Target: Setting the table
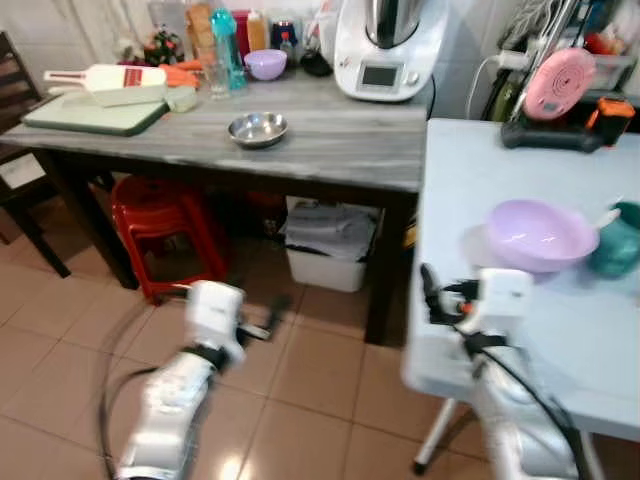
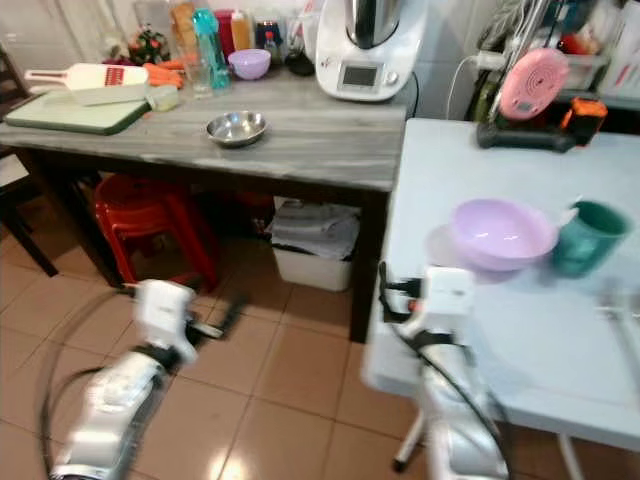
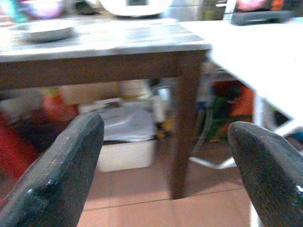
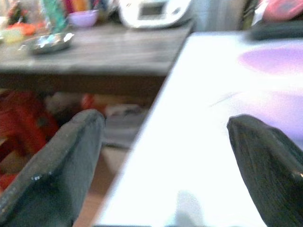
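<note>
A large lilac bowl (image 1: 540, 235) sits on the white table (image 1: 560, 340) at my right, with a teal cup (image 2: 588, 238) just to its right. A steel bowl (image 1: 258, 128) lies on the grey wooden table (image 1: 340, 140) ahead, and a small lilac bowl (image 1: 266, 64) stands at that table's back. My right gripper (image 1: 430, 290) is open at the white table's near left edge, short of the large bowl, its fingers (image 4: 61, 161) wide apart. My left gripper (image 1: 272, 318) is open at about table-top height over the floor tiles, facing the wooden table's leg (image 3: 184, 123).
A red stool (image 1: 160, 225) and a white bin (image 1: 325, 255) stand under the wooden table. A kitchen machine (image 1: 388, 45), bottles and a cutting board (image 1: 95, 112) crowd its top. A dark chair (image 1: 15, 90) is at far left. A pink round device (image 1: 558, 82) sits on the white table's back edge.
</note>
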